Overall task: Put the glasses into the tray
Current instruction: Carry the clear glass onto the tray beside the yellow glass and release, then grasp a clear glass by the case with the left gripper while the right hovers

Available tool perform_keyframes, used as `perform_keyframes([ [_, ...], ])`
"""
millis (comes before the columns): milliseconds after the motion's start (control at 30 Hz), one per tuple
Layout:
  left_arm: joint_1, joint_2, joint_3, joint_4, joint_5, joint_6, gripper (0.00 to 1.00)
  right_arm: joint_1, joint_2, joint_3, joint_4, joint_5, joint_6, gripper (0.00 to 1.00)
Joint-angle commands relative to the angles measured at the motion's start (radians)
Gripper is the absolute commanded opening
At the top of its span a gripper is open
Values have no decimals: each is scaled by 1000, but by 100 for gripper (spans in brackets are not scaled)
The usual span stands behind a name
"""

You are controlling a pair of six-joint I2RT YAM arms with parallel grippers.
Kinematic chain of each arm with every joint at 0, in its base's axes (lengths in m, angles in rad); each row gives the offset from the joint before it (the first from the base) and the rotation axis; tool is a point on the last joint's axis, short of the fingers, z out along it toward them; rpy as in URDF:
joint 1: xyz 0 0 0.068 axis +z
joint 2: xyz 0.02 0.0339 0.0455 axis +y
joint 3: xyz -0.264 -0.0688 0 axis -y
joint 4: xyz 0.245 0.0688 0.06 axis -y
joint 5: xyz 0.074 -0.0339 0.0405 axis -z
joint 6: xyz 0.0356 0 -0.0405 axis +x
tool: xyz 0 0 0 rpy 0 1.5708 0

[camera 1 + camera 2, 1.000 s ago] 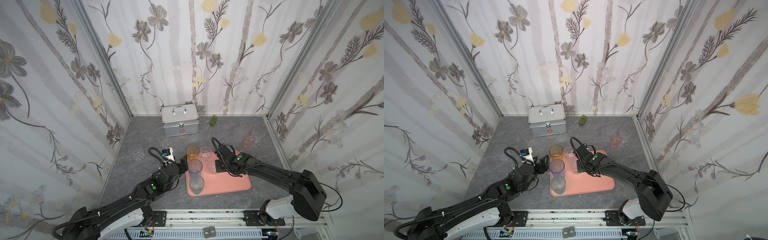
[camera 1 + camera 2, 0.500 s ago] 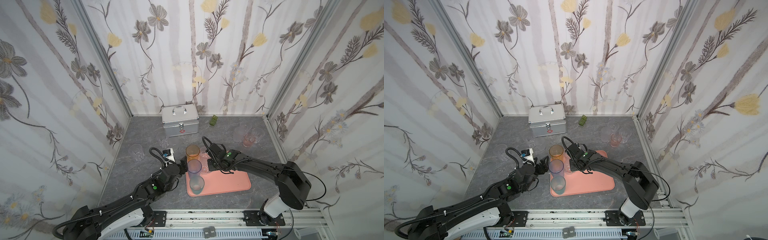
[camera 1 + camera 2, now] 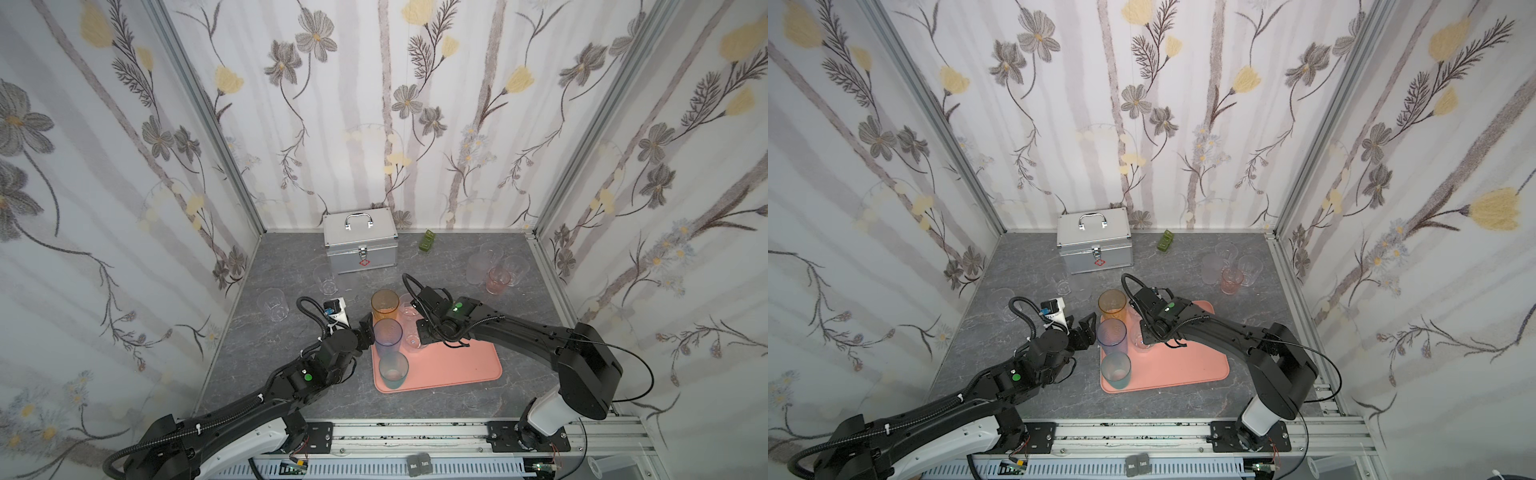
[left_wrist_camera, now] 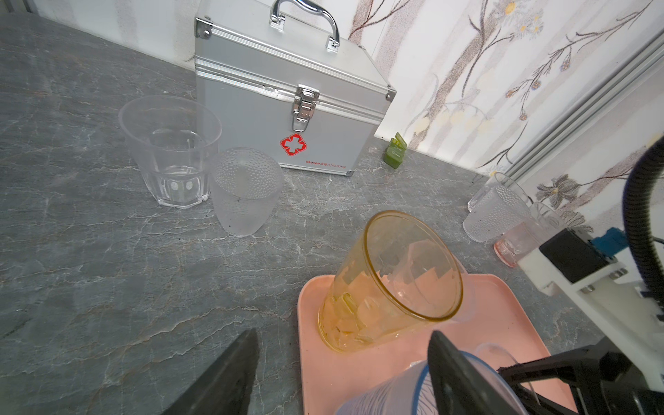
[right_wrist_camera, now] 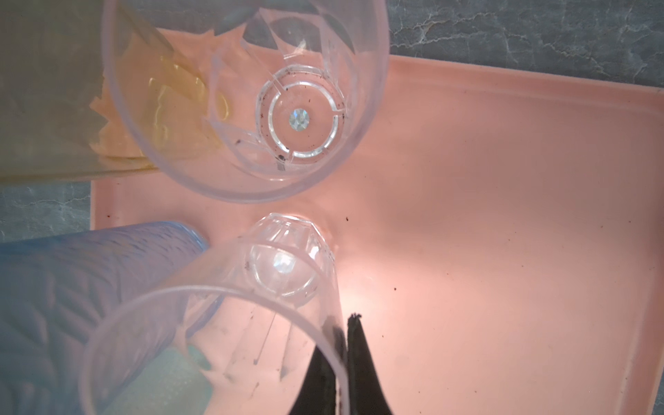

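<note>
Floral wallpaper closes 3 sides of a grey bench (image 3: 457, 409).

Right hand (image 5: 345, 325) is clenched on the wall of a clear glass (image 5: 282, 266), with 1 finger inside the rim and 1 outside. That glass is upright over the left part of the tray (image 3: 465, 361). Just behind it on the tray stands a 2nd clear glass (image 5: 298, 115).

Along the tray's left edge, 3 tall glasses stand in a row: amber (image 3: 385, 305) at the back corner, blue (image 3: 388, 334) in the middle and teal (image 3: 393, 370) at the front corner.

Left hand (image 3: 366, 329) is released, fingers spread with nothing between them. It sits just off the tray's left edge beside the blue glass. I cannot tell if a finger touches it.

The tray lies mid-bench, near the front edge. On the bench's left part stand a faceted glass (image 4: 169, 151), a frosted glass (image 4: 246, 190) touching it, and another glass (image 3: 273, 304) nearer the left edge. A case (image 3: 359, 241) stands at the back edge, with a green block (image 3: 427, 241) right of it. 4 short glasses (image 3: 497, 280) bunch by the back right corner.
</note>
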Motion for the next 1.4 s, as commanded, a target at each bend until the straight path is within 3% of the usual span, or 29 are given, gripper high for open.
perform_keyframes([
  [0, 0, -4, -2, 20, -18, -14, 77, 3, 11, 14, -4, 24, -5, 3],
  [133, -1, -24, -12, 18, -11, -16, 77, 5, 35, 14, 6, 29, -6, 7],
  [367, 0, -74, -40, 16, -22, -31, 76, 6, 32, 38, -17, 79, -4, 24],
  [633, -1, -66, -36, 16, -22, -29, 76, 9, 24, 92, -53, 111, -1, 34],
  [867, 0, -73, 1, -24, -81, 89, 78, 7, -54, 131, 3, 48, 12, 43],
  [1000, 19, -81, 60, -105, -145, 184, 87, -4, -107, 108, 50, 67, 26, 45],
  [1133, 142, -86, 111, -168, -104, 234, 93, -17, -156, 72, 98, 65, 46, 45],
  [1367, 531, 82, 255, -371, 283, 178, 86, -23, -205, 26, 119, 67, 63, 46],
])
